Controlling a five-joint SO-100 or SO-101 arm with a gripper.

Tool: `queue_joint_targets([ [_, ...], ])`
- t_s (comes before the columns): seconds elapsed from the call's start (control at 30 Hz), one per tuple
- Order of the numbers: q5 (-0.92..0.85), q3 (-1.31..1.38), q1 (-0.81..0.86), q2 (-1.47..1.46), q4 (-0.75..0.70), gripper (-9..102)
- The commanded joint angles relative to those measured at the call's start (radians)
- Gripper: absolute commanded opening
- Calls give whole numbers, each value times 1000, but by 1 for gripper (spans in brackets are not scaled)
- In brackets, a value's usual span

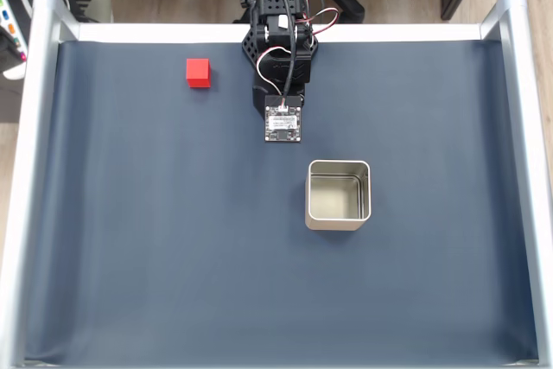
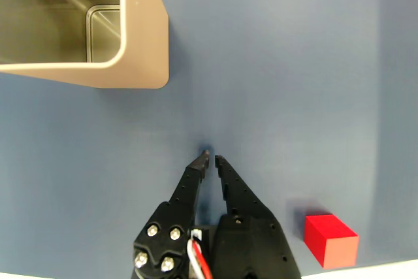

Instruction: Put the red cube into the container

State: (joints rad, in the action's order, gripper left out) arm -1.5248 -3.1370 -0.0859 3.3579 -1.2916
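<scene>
Jaws nearly closed and empty, gripper over the blue mat; red cube lies apart at lower right, one corner toward camera, container upper left.

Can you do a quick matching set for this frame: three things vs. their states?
Things:
1. red cube
2. metal tin
3. hand

States:
A. empty, open top up, on the mat
B. fingertips nearly together, nothing between them
C. lying free on the mat, near the top left in the fixed view

Pairs: 1-C, 2-A, 3-B
</scene>
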Motion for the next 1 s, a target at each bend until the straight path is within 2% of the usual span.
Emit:
queue_joint_targets([
  [0.0,-32,6,20,-2,-9,0],
  [0.6,-11,6,20,-2,0,0],
  [0.97,109,8,51,-34,357,0],
])
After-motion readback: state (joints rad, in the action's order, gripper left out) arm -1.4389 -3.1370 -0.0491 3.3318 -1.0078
